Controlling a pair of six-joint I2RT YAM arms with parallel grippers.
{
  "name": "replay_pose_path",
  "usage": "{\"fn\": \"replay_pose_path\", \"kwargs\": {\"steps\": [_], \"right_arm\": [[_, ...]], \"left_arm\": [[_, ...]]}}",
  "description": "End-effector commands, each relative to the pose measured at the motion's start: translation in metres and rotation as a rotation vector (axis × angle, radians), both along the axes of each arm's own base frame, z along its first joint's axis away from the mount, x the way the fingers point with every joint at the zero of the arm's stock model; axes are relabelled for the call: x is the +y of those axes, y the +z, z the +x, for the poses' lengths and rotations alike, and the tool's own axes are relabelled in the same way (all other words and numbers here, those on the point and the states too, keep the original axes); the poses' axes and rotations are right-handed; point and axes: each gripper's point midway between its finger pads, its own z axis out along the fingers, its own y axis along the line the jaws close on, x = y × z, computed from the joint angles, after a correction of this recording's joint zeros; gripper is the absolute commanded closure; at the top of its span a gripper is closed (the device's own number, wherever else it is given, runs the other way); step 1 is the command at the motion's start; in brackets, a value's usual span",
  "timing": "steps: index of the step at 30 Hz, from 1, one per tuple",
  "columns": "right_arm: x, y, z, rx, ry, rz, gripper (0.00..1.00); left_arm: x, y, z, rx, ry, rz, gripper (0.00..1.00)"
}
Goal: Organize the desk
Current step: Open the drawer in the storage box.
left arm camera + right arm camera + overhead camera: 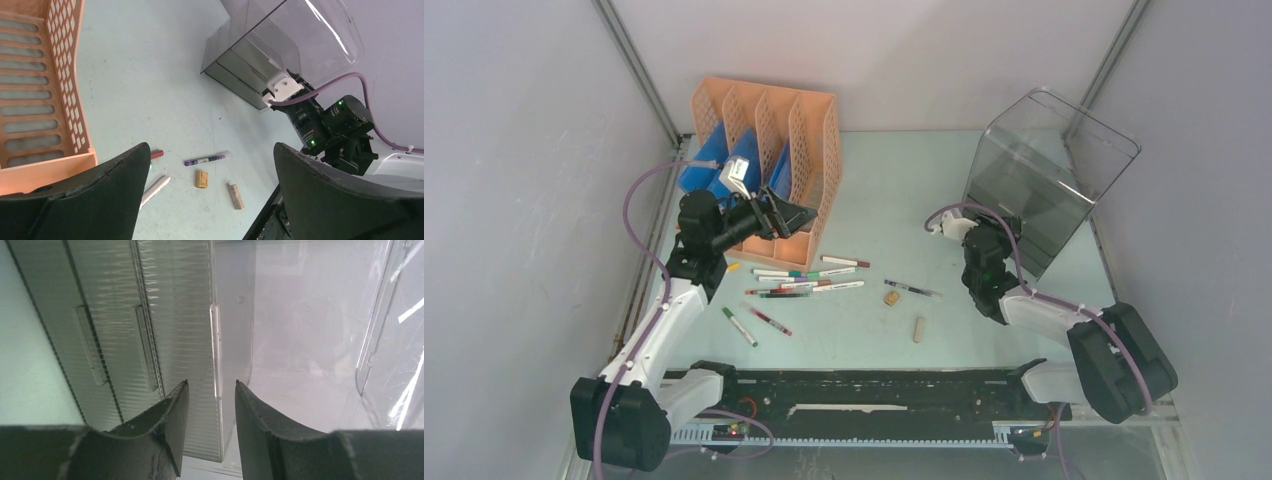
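The right hand (211, 383), half released, faces the clear drawer box (150, 315) at its front edge; the left hand (211, 146), fully released, hovers well apart from it.

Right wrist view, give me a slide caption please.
Right end effector, jaws apart, faces the corner of the clear drawer box on the mint-green desk.

Pale mint counter (894, 190), orange file rack (769, 130) back left, clear drawer box (1046, 165) back right, loose markers (837, 287) and two tan stubs (891, 297) scattered between.
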Motion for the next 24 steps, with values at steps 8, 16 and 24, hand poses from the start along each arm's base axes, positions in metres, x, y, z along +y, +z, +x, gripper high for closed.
{"fn": "replay_pose_path", "kwargs": {"steps": [8, 16, 24], "right_arm": [[-0.029, 0.007, 0.013, -0.040, -0.067, -0.015, 0.59], [-0.028, 0.003, 0.015, -0.034, -0.063, -0.023, 0.92], [-0.007, 0.030, 0.005, -0.075, -0.001, -0.015, 1.00]], "left_arm": [[-0.003, 0.013, -0.002, -0.044, -0.029, -0.002, 0.00], [-0.003, 0.011, -0.002, -0.040, -0.028, 0.001, 0.00], [-0.009, 0.014, -0.004, -0.038, -0.064, -0.031, 0.00]]}}
